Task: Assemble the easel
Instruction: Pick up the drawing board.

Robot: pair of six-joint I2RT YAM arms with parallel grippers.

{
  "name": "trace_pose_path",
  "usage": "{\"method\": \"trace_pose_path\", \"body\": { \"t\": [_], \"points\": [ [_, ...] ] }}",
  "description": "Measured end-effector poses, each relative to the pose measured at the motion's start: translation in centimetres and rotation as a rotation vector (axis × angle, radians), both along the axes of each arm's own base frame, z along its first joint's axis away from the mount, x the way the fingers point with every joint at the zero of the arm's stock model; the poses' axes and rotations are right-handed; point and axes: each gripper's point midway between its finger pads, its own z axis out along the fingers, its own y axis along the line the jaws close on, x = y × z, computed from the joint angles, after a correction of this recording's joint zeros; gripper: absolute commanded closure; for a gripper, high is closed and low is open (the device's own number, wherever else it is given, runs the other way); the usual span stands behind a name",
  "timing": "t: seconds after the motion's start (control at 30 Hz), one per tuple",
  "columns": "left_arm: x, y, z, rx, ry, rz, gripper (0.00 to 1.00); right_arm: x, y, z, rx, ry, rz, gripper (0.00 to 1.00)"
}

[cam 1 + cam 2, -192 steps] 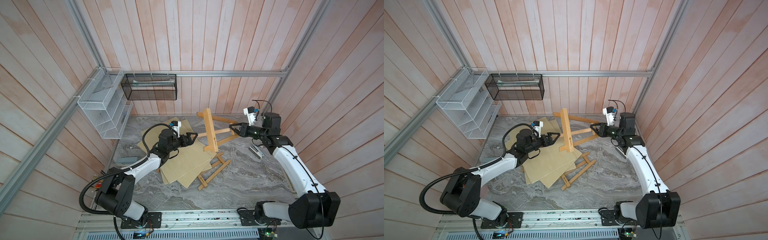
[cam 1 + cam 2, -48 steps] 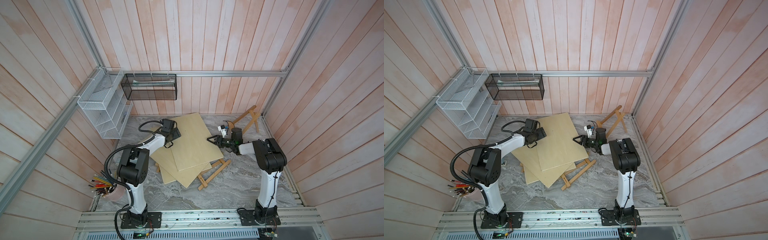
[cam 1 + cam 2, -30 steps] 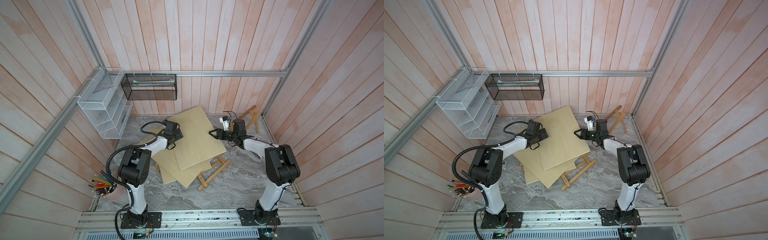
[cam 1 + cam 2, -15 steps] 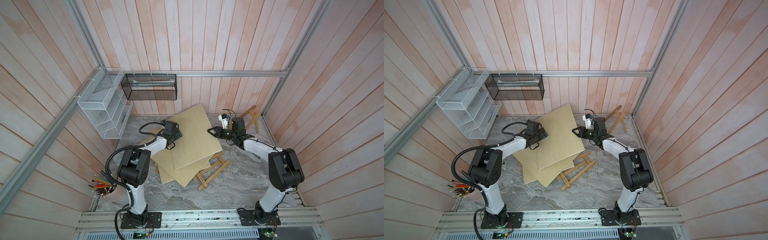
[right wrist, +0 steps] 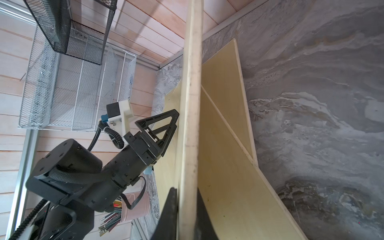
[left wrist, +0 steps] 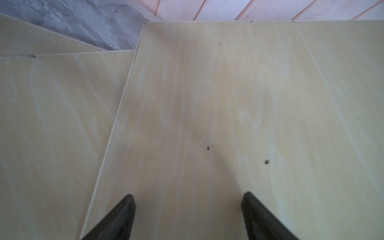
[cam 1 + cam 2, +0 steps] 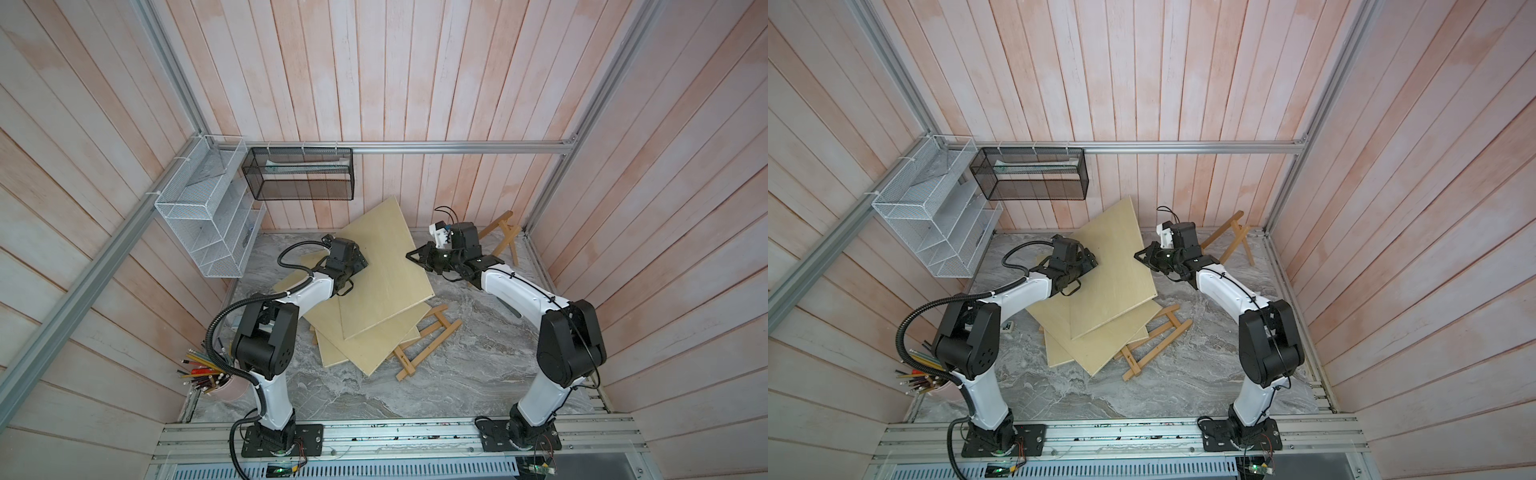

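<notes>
A pale plywood board (image 7: 382,270) (image 7: 1113,274) is tilted up, its far corner raised toward the back wall, over two other boards (image 7: 374,345) lying flat. My right gripper (image 7: 409,255) (image 5: 187,199) is shut on the raised board's right edge (image 5: 190,104), one finger on each face. My left gripper (image 7: 359,264) (image 6: 188,195) is open, its fingers (image 5: 166,124) against the board's upper face (image 6: 228,104) near the left edge. One wooden easel frame (image 7: 503,235) (image 7: 1233,239) stands in the back right corner. Another easel frame (image 7: 428,336) lies flat, partly under the boards.
A black mesh basket (image 7: 299,174) hangs on the back wall and a white wire rack (image 7: 208,224) on the left wall. A pink cup of pencils (image 7: 216,380) stands beside the left arm's base. Grey marble table (image 7: 457,374) spreads toward the front.
My right gripper has closed on the raised board's edge, and the board's far corner has risen a little toward the back wall. The left gripper is opening again on the board.
</notes>
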Motion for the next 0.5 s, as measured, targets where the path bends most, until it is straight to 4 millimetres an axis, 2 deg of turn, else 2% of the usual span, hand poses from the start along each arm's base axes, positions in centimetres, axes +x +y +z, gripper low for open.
{"method": "trace_pose_path", "body": {
  "t": [0.13, 0.23, 0.37, 0.5],
  "points": [
    [-1.7, -0.6, 1.0, -0.041, 0.03, -0.047, 0.15, -0.4, 0.2, 0.8, -0.043, -0.029, 0.028, 1.0],
    [-3.2, -0.5, 2.1, -0.066, 0.053, -0.077, 0.15, -1.4, 0.2, 2.1, -0.069, -0.066, 0.062, 1.0],
    [-4.7, 0.4, 4.1, -0.088, 0.056, -0.084, 0.15, -3.3, -0.5, 5.2, -0.084, -0.152, 0.124, 1.0],
    [-5.5, 2.4, 5.2, -0.09, 0.048, -0.048, 0.15, -4.7, -1.7, 9.0, -0.105, -0.269, 0.163, 1.0]
  ]
}}
